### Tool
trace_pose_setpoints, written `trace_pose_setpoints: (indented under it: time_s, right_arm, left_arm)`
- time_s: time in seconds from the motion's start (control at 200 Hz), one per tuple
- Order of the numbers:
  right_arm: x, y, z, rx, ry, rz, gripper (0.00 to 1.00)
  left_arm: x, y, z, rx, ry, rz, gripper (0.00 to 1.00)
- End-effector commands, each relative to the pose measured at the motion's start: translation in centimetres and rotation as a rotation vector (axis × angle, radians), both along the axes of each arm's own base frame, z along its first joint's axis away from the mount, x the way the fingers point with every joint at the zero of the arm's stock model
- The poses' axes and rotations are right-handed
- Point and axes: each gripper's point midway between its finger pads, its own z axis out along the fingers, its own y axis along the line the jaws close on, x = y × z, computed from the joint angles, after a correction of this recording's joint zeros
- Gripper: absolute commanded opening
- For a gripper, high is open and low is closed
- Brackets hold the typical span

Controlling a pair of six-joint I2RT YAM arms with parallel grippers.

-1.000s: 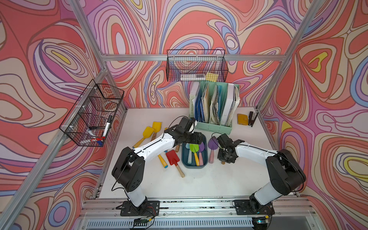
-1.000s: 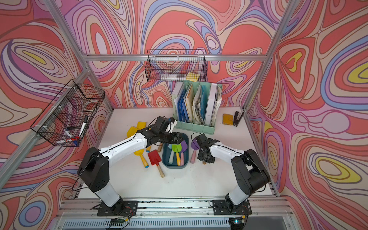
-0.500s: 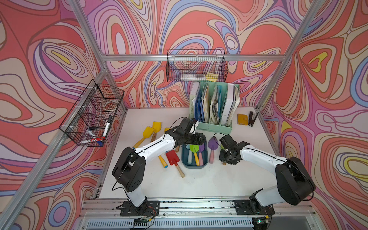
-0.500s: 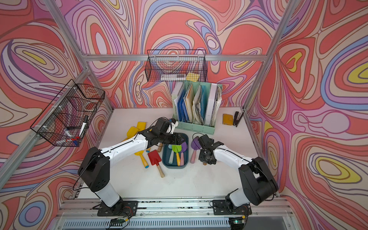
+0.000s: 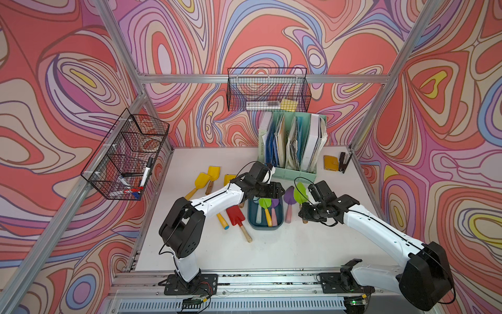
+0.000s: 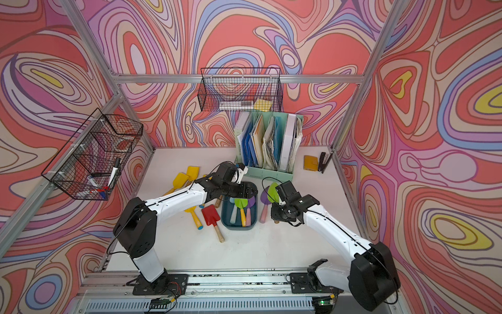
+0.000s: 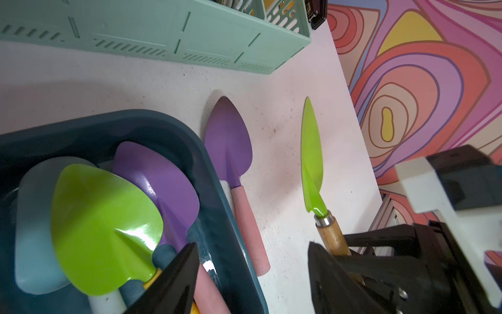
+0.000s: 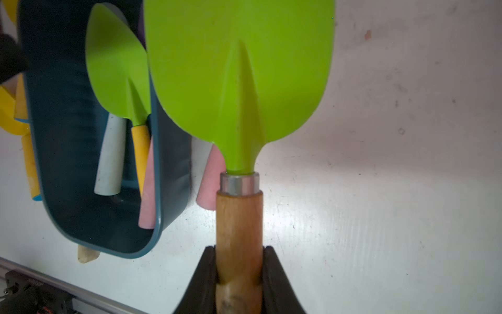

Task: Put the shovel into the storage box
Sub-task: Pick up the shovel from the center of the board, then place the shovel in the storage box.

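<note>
The storage box (image 5: 264, 227) (image 6: 239, 227) is a shallow dark teal bin at mid-table, with three shovels (image 5: 264, 202) lying inside. My right gripper (image 5: 306, 214) (image 6: 277, 214) (image 8: 239, 271) is shut on the wooden handle of a green shovel (image 5: 301, 192) (image 6: 272, 191) (image 8: 239, 68) (image 7: 311, 157), just right of the box, blade turned broad side up. A purple shovel (image 5: 289, 195) (image 7: 231, 141) with a pink handle lies between it and the box. My left gripper (image 5: 274, 190) (image 6: 245, 190) (image 7: 252, 244) hangs open over the box's far right rim, holding nothing.
A red shovel (image 5: 235, 214) and yellow shovels (image 5: 202, 180) lie left of the box under my left arm. The mint-green file organiser (image 5: 292, 152) stands close behind. A yellow pad and a stapler (image 5: 343, 163) sit at the back right. Black wire baskets (image 5: 125, 155) hang on the walls.
My left gripper has shifted a little right over the box and its jaws have narrowed slightly. My right arm's elbow has swung toward the front right, its gripper keeping the green shovel beside the box.
</note>
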Motion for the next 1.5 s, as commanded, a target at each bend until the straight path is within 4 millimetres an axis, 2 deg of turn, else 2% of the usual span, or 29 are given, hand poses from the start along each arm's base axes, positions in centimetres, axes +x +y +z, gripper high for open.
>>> trace_pose_setpoints:
  time_s: [0.0,0.255,0.541,0.751,0.851,1.097,1.217,1.387,1.497]
  right_arm:
    - [0.2,2.2,1.6,0.032,-0.024,0.100,0.00]
    - [0.7,4.5,1.7,0.034,-0.020,0.153,0.00]
    - [0.9,6.3,2.3,0.058,-0.034,0.194,0.00]
    - [1.1,6.5,2.3,0.057,-0.034,0.201,0.00]
    - [1.1,6.6,2.3,0.058,-0.034,0.203,0.00]
    - [1.3,6.9,2.4,0.064,-0.042,0.206,0.00]
    - [1.4,7.0,2.5,0.066,-0.043,0.206,0.00]
    - [1.5,6.8,2.4,0.057,-0.043,0.200,0.00]
    - [1.5,6.8,2.4,0.056,-0.044,0.194,0.19]
  left_arm:
    - [0.6,-1.5,1.1,-0.045,-0.022,-0.012,0.68]
    - [0.7,-2.0,1.4,-0.068,-0.025,-0.009,0.64]
    - [0.7,-2.1,0.9,-0.075,-0.009,-0.010,0.44]
    - [0.6,-2.0,0.5,-0.066,-0.004,-0.007,0.30]
    - [0.6,-2.0,0.4,-0.065,-0.002,-0.006,0.20]
    - [0.6,-2.1,0.2,-0.065,0.005,-0.008,0.10]
    - [0.6,-2.1,0.0,-0.065,0.008,-0.010,0.00]
    - [0.6,-2.0,-0.2,-0.053,0.009,-0.006,0.00]
    - [0.6,-1.7,-0.4,-0.037,0.007,-0.003,0.00]
